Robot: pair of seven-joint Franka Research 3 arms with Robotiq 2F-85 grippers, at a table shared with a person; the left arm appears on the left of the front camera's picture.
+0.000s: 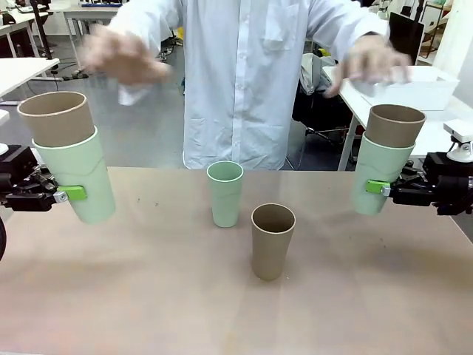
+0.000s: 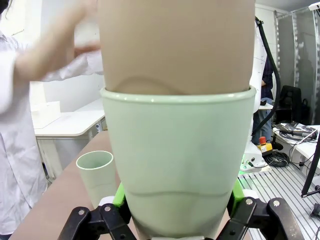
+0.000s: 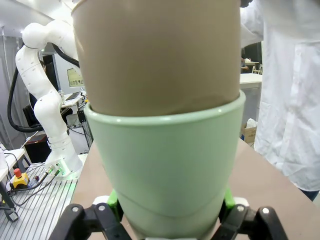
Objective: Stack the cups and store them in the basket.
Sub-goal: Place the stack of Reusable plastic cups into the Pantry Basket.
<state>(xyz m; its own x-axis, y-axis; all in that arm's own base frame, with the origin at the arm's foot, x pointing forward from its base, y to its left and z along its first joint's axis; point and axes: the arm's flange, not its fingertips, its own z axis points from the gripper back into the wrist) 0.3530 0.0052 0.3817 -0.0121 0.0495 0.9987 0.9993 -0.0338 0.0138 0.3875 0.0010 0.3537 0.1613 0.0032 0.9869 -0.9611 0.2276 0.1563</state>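
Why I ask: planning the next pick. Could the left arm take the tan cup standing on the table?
Probably not: the left gripper has its jaws shut on a mint cup with a nested tan cup. The way to the standing tan cup looks free.

We see the left claw [image 1: 77, 191], black with bright green pads [image 1: 72, 194], gripping a pale mint green cup [image 1: 83, 174] with a tan-brown cup [image 1: 58, 118] inside it. The right claw [image 1: 374, 185], in the same colours, grips its own mint cup [image 1: 384, 166] and brown cup [image 1: 394, 126]. On the plain pinkish-brown bench [image 1: 148, 296] stand a mint green tumbler [image 1: 225, 196] and a tan tumbler [image 1: 272, 242]. The basket [image 1: 417, 90] and the person's shirt [image 1: 244, 81] are plain white.
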